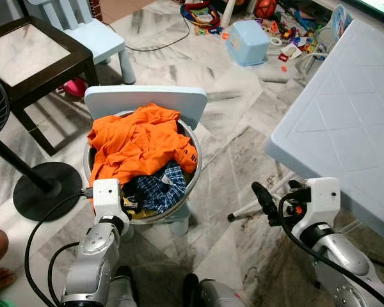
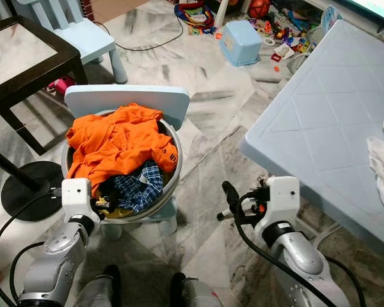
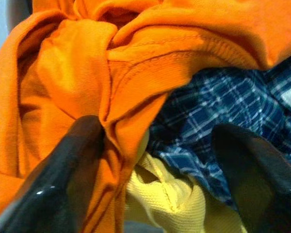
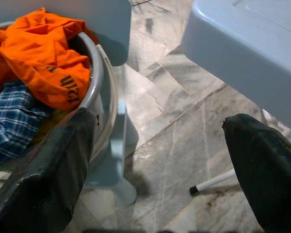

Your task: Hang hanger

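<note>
A round metal basin [image 1: 193, 167] rests on the seat of a small pale-blue chair [image 1: 147, 99] and serves as the landmark. Inside it, an orange garment [image 1: 133, 146] is heaped over a dark blue plaid shirt [image 1: 155, 187], with a yellow cloth [image 3: 177, 201] at the basin's near edge. No hanger can be made out among the clothes or near the basin. The left gripper [image 3: 157, 174] is at the basin's near rim, fingers [image 3: 70, 179] spread wide and pushed into the clothes: one lies against a fold of the orange garment, the other over the plaid shirt, nothing clamped. The right gripper [image 4: 167, 174] hangs over the marble floor [image 1: 227, 230] right of the basin, fingers wide apart and empty, beside the pale-blue tabletop [image 1: 345, 121]. A white table leg stands on the floor beneath it.
</note>
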Controlling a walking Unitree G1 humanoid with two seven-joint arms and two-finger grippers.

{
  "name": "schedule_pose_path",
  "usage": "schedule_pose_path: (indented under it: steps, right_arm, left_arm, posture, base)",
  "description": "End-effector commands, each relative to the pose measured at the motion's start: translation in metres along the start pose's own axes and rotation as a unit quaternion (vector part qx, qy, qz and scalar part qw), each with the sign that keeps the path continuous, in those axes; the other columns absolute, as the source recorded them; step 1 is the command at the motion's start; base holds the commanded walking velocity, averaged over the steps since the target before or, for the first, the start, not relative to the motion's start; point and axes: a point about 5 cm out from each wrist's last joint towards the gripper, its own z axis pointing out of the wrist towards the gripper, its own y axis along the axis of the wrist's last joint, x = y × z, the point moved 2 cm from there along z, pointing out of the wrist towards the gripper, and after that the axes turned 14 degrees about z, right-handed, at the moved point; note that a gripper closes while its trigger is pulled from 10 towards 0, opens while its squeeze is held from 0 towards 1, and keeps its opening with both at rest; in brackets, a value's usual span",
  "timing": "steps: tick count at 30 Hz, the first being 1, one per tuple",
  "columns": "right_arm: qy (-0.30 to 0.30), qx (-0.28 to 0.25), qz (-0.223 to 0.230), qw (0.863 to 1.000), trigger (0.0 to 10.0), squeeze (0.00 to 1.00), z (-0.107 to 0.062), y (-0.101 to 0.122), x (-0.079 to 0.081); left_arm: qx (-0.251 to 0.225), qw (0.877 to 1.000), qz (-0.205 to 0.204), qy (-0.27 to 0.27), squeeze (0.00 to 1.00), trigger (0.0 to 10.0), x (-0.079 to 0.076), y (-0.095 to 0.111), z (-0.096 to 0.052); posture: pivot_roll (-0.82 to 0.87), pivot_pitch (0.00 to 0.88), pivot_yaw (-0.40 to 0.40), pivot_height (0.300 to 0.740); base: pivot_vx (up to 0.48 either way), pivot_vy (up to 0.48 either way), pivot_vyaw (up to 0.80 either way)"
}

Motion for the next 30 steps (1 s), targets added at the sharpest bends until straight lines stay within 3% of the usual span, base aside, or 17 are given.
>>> schedule_pose_path:
  steps: [1, 6, 22, 30]
  right_arm:
    - [-0.011, 0.0, -0.003, 1.0, 10.0, 0.0, -0.004, 0.0, -0.005]
    - [-0.003, -0.004, 0.001, 1.0, 10.0, 0.0, 0.002, 0.0, 0.002]
    - [-0.007, -0.034, -0.013, 0.999, 10.0, 0.0, 0.014, 0.009, 0.002]
    - [-0.012, -0.041, -0.016, 0.999, 10.0, 0.0, 0.016, 0.011, 0.0]
  left_arm:
    - [0.028, 1.0, 0.001, -0.012, 0.0, 0.0, -0.005, -0.016, -0.004]
    - [0.014, 1.0, -0.003, 0.004, 0.0, 0.0, 0.003, -0.01, -0.002]
    - [-0.04, 0.998, 0.021, 0.042, 0.0, 0.0, 0.016, 0.018, 0.004]
    - [-0.017, 0.999, 0.028, 0.026, 0.0, 0.0, 0.01, 0.01, 0.008]
  posture:
    - [-0.02, 0.32, -0.163, 0.74]
    - [-0.01, 0.313, -0.163, 0.74]
    - [0.01, 0.281, -0.144, 0.74]
    - [0.0, 0.273, -0.133, 0.74]
  base:
    - [0.0, 0.0, 0.0]
    - [0.0, 0.0, 0.0]
    - [0.0, 0.0, 0.0]
    - [0.0, 0.0, 0.0]
